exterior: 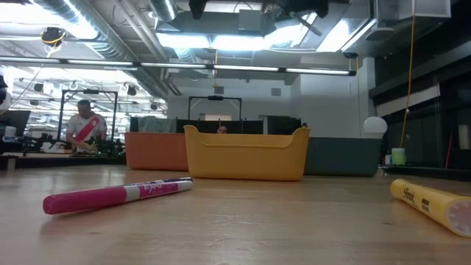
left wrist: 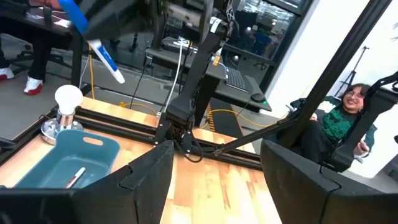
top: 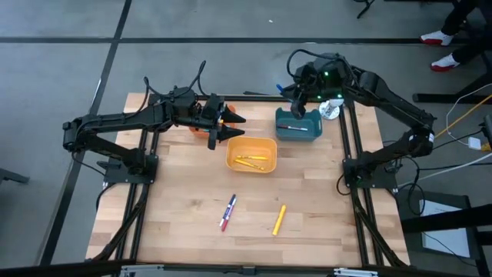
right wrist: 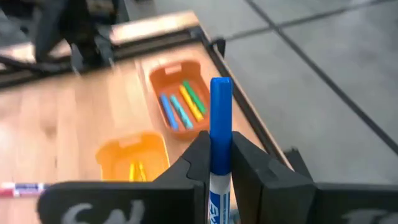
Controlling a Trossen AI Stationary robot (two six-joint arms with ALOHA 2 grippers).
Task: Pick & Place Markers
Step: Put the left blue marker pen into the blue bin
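Gripping a slim blue-capped plastic marker (right wrist: 219,124), your right gripper (top: 298,108) is hovering over the teal rectangular plastic bin (top: 298,131); releasing off-centre, you're risking it bouncing out; left gripper (top: 223,127) is waiting open beside it

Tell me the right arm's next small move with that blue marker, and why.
Probably lower and release it. The right gripper is shut on the blue marker and, from above, hangs over the teal bin, which already holds one marker. The left gripper waits open over the orange bin.
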